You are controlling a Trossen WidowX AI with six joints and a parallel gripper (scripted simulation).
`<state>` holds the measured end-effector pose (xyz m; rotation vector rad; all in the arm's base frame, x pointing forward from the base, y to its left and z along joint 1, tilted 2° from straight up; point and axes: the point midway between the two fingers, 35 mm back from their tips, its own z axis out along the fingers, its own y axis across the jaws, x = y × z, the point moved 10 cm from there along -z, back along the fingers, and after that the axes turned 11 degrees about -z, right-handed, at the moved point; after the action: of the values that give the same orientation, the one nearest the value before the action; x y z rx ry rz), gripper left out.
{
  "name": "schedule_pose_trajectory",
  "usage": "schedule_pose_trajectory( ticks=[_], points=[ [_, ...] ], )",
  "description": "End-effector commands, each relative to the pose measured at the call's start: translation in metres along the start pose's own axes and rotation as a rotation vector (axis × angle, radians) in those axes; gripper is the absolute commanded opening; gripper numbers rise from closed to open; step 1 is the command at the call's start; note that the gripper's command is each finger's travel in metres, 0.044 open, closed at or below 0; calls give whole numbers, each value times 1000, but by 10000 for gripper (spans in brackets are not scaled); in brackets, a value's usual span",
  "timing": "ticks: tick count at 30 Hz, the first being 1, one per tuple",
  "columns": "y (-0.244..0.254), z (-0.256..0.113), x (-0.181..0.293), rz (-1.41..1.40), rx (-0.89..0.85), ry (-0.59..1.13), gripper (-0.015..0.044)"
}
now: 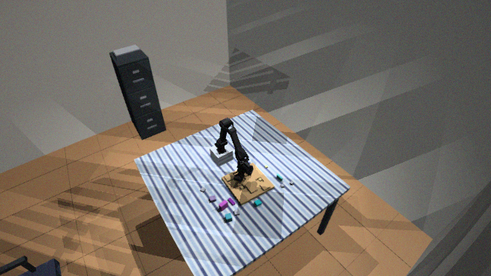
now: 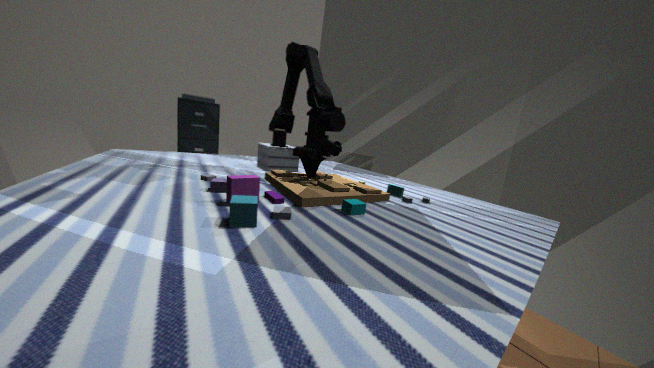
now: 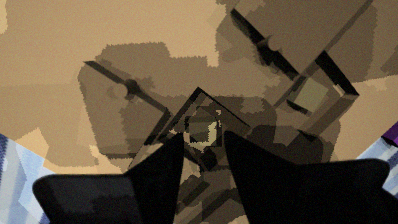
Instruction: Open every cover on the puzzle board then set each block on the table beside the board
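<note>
The tan puzzle board (image 1: 240,196) (image 2: 305,194) (image 3: 45,55) lies under my gripper (image 1: 237,179) (image 2: 312,176) (image 3: 204,137). The gripper is partly open, pointing down low over the board, with its fingertips either side of a small squarish block (image 3: 202,131) in a square well; they do not visibly grip it. To the right in the wrist view, a pale block (image 3: 310,94) shows in another well beside a large cover (image 3: 320,25). Two dark slots with round knobs (image 3: 131,88) (image 3: 272,43) run across the board. Dark outlines show the cover edges.
A magenta block (image 1: 223,205) (image 2: 243,187), a teal block (image 1: 228,217) (image 2: 243,212) and small purple and grey pieces lie off the board's near left side. Another teal block (image 1: 257,202) (image 2: 354,207) lies close to its front edge, and one (image 1: 279,177) (image 2: 396,190) to its right.
</note>
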<state>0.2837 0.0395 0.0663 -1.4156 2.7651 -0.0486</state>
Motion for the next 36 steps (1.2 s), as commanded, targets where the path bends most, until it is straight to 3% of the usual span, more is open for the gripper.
schedule_pose_trajectory(
  ticks=[1, 11, 21, 36],
  points=[
    [0, 3, 0, -4, 0, -1, 144],
    [0, 11, 0, -4, 0, -1, 144],
    [0, 9, 0, 0, -1, 1, 80],
    [0, -4, 0, -1, -1, 0, 80]
  ],
)
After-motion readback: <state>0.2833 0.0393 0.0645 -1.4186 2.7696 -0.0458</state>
